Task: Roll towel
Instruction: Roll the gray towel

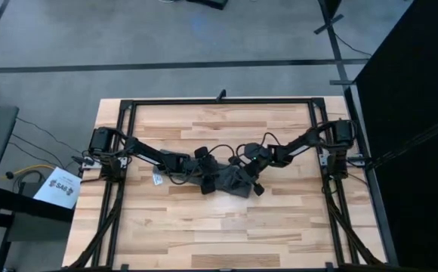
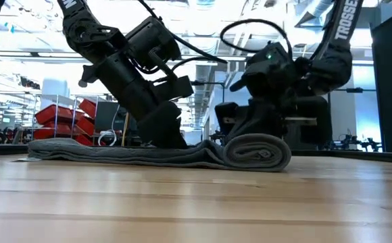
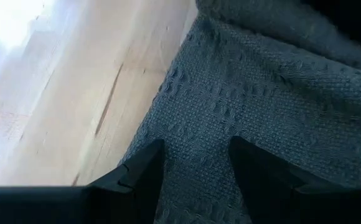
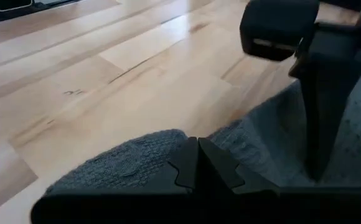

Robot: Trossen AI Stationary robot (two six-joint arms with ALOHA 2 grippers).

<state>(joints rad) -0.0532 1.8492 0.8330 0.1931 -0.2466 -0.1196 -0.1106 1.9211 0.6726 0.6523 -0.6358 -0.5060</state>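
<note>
The towel (image 2: 182, 154) is partly rolled at its right end; the left stretch lies flat. Left claw (image 3: 193, 165) open, pressing cloth; right claw (image 4: 196, 163) closed behind the roll.

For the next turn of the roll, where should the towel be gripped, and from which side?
Probably at the rolled end of the towel, from above: the coil stands proud of the table, while the rest lies flat under the left gripper. The right gripper sits at the coil.
</note>
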